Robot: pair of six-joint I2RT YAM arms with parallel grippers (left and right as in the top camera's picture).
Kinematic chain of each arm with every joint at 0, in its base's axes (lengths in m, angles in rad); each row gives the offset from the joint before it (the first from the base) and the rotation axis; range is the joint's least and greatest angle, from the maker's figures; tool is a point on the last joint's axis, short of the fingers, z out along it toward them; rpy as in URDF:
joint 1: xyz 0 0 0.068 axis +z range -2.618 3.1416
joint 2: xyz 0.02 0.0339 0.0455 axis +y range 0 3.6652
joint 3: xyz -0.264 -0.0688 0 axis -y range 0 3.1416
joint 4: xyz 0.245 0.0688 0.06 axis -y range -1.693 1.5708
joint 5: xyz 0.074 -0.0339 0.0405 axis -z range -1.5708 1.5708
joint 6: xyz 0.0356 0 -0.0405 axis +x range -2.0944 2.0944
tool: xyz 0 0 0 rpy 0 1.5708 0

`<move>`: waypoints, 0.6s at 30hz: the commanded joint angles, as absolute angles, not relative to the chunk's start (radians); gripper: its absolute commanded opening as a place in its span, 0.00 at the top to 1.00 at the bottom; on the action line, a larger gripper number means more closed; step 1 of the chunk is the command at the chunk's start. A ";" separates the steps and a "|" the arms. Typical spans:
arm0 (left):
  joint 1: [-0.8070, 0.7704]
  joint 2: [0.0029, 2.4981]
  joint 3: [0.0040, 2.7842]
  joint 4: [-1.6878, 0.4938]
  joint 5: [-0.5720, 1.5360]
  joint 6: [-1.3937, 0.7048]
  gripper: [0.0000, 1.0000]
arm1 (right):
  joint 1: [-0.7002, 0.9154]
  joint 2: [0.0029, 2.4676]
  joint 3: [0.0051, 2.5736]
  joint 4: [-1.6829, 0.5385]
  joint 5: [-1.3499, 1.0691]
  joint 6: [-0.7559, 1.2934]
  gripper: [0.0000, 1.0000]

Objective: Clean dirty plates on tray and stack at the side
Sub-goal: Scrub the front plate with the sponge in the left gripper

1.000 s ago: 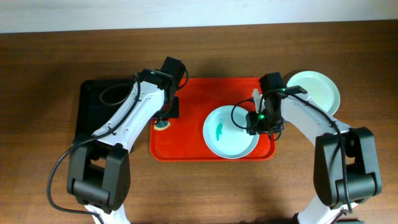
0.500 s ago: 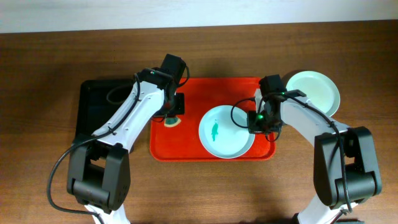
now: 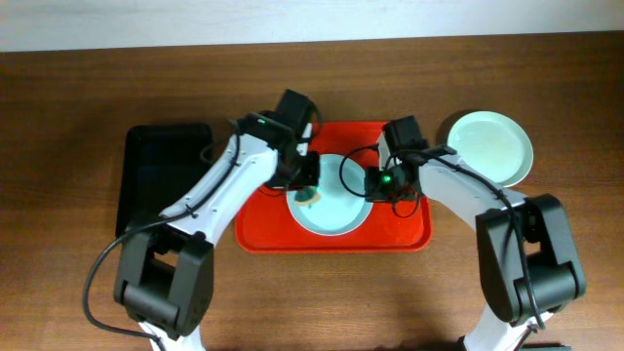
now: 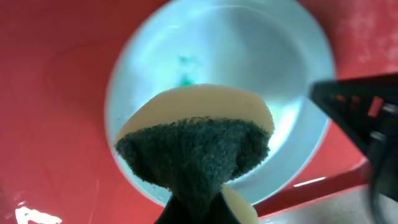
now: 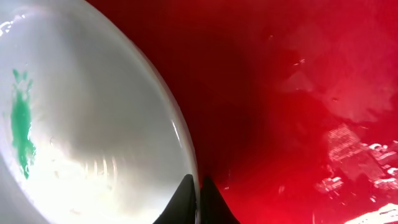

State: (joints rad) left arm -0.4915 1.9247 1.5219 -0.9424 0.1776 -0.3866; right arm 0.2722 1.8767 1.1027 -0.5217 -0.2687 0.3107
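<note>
A pale blue plate (image 3: 336,216) lies on the red tray (image 3: 409,234), with a teal smear (image 4: 185,68) near its middle. My left gripper (image 3: 305,185) is shut on a sponge (image 4: 196,140), dark scouring side up, and holds it over the plate's left part. My right gripper (image 3: 377,185) is shut on the plate's right rim (image 5: 186,149); the thin edge sits between its two fingers (image 5: 214,199). A second plate (image 3: 490,146), pale mint green, rests on the table to the right of the tray.
A black tray (image 3: 166,180) lies on the table left of the red tray. The two arms come close together over the middle of the red tray. Brown tabletop surrounds both trays.
My right gripper has shut on the plate's rim and pulled the plate left toward the tray's middle. My left arm has swung right, bringing the sponge over the plate.
</note>
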 commanded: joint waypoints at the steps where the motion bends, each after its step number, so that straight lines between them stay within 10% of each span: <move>1: -0.511 1.938 1.519 -0.907 0.195 -0.398 1.00 | 0.281 1.920 1.096 -0.515 -0.265 0.331 0.96; 18: -0.537 2.148 1.519 -0.786 0.201 -0.448 1.00 | 0.281 1.920 1.096 -0.496 -0.270 0.331 0.96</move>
